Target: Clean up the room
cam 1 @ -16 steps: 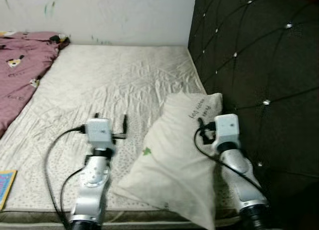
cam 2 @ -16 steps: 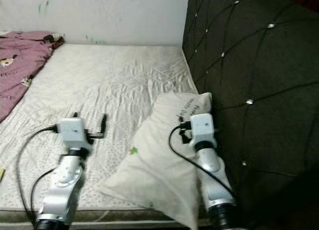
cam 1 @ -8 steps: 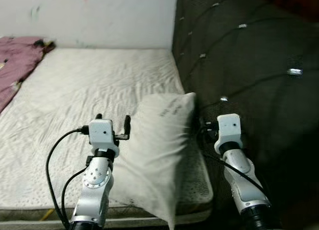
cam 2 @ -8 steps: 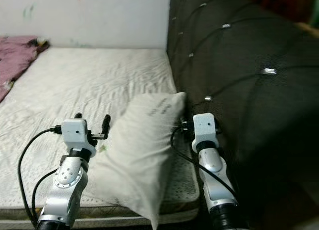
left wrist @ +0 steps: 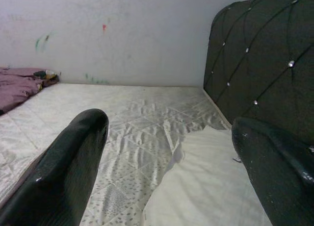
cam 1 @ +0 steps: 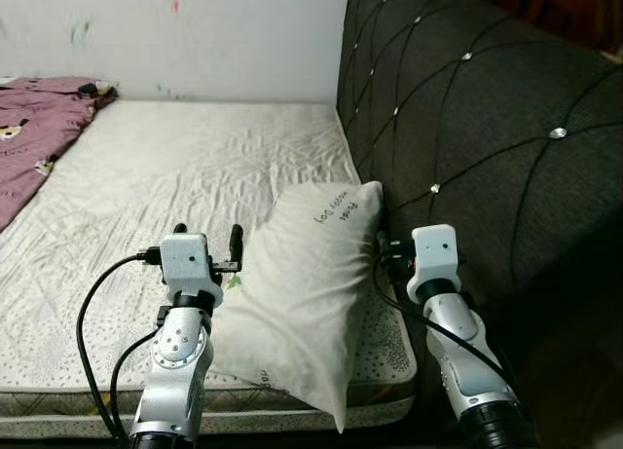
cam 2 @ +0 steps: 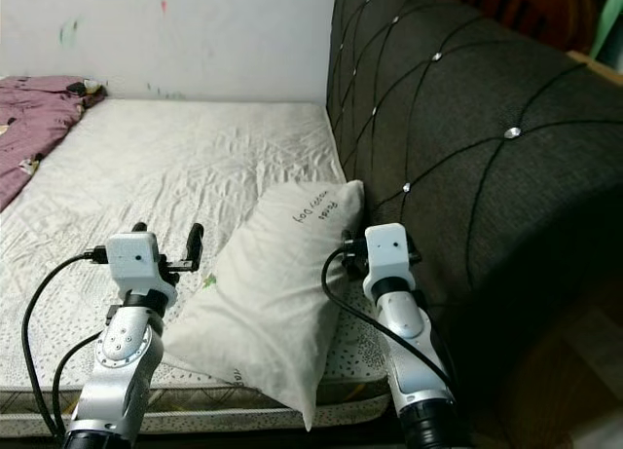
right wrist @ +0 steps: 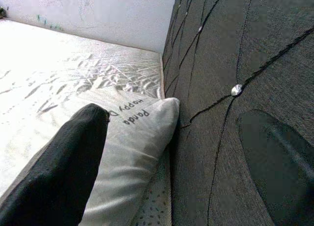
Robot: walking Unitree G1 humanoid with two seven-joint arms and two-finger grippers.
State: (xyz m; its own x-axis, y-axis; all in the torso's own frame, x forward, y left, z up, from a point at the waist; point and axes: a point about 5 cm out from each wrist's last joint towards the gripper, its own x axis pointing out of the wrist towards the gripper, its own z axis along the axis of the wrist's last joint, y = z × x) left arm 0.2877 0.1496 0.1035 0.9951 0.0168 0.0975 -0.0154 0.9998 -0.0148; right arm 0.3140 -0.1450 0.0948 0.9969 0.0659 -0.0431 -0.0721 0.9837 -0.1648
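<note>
My cream pillow has dark lettering; the mattress is off-white, quilted; the headboard dark grey, diamond-tufted with studs; the blanket mauve, printed.

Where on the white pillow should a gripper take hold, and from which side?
Probably the white pillow near corner, overhanging the mattress edge, taken from the robot's side: it hangs free, while the far end sits against the dark headboard.

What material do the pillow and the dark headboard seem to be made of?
The pillow looks like soft woven cloth, probably cotton: matte, creased, with printed lettering. The headboard seems padded dark fabric, coarse in weave, tufted in diamonds with shiny studs, perhaps metal or crystal.
</note>
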